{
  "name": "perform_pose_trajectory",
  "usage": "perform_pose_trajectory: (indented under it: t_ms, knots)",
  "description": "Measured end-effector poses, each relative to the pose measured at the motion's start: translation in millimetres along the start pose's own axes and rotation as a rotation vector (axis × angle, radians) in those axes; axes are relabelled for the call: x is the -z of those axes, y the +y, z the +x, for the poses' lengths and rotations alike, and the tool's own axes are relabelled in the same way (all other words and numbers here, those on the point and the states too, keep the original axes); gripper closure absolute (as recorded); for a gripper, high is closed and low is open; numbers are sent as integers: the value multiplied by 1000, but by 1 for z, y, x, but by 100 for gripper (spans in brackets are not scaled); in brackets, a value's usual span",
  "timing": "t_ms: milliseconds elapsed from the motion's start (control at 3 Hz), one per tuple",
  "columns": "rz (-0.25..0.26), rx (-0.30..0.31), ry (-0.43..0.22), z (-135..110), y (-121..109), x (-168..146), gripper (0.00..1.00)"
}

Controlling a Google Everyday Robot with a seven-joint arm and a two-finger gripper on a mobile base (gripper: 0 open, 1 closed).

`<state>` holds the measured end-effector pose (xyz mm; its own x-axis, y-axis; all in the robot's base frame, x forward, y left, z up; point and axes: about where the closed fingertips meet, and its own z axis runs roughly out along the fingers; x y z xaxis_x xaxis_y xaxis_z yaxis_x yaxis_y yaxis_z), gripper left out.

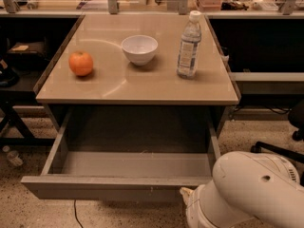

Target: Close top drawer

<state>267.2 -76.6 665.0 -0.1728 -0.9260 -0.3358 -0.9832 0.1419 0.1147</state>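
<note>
The top drawer (114, 186) is a wide grey metal drawer under the tan table top (137, 87). It stands pulled out toward me, and its deep empty tray (135, 164) is open to view. My white arm (247, 191) fills the lower right corner, against the right end of the drawer's front. My gripper (186, 194) is mostly hidden under the arm. Only a small pale tip shows at the drawer front's right end.
On the table top stand an orange (81, 63) at the left, a white bowl (139, 49) in the middle and a clear water bottle (189, 44) at the right. Dark desks flank the table. A chair base (278, 148) stands on the speckled floor at the right.
</note>
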Motion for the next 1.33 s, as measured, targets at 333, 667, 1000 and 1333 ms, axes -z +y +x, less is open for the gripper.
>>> perform_pose_trajectory:
  t_ms: [333,667,1000,1333]
  knots:
    - [0,0,0,0,0,0,18]
    - [0,0,0,0,0,0,41]
    - [0,0,0,0,0,0,65]
    - [20,-19,23,-1,-10,-3,88]
